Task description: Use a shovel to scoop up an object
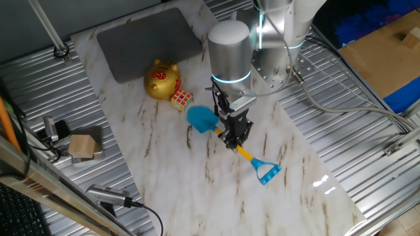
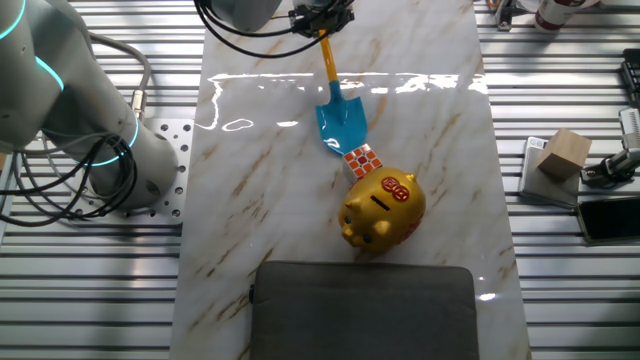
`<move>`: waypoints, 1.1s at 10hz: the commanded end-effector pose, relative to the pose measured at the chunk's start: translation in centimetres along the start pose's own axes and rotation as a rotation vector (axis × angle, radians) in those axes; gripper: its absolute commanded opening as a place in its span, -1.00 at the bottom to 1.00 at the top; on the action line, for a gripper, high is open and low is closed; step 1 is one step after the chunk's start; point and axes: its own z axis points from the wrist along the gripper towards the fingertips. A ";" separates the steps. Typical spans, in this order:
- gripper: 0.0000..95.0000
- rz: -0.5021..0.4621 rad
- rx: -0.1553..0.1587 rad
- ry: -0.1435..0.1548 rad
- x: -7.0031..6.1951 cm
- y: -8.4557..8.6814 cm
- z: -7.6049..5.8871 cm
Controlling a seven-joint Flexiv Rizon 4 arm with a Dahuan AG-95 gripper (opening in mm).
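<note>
- My end effector (image 1: 235, 136) is clenched on the shovel (image 1: 226, 136), gripping the yellow shaft near mid-length, around the middle of the surface (image 1: 197, 183).
- The shovel's long axis runs from the blue loop behind the end effector, through it, to the blade ahead.
- The cube (image 1: 182, 99) sits just past the blade tip, nearly touching, roughly along that axis.
- The pig (image 1: 161, 80) stands right behind the cube, towards the far edge, so I judge a forward push could jam the cube against it.
</note>
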 end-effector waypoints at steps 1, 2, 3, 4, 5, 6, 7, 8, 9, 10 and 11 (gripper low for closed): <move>-1.00 -0.003 0.000 -0.004 0.1 0.0 0.2; -1.00 -0.008 0.000 -0.008 0.3 0.0 0.5; -1.00 -0.013 0.001 -0.009 0.5 0.0 0.7; -1.00 -0.020 0.000 -0.009 0.6 0.0 0.8; -1.00 -0.027 0.000 -0.008 0.8 -0.1 1.0; -1.00 -0.039 -0.001 -0.003 1.0 -0.1 1.1; -1.00 -0.046 -0.001 -0.002 1.2 -0.2 1.1; -1.00 -0.053 -0.003 0.002 1.4 -0.3 1.1; -1.00 -0.060 -0.005 0.004 1.5 -0.4 1.1; -1.00 -0.064 -0.006 0.007 1.6 -0.4 1.0; -1.00 -0.068 -0.007 0.009 1.8 -0.4 1.1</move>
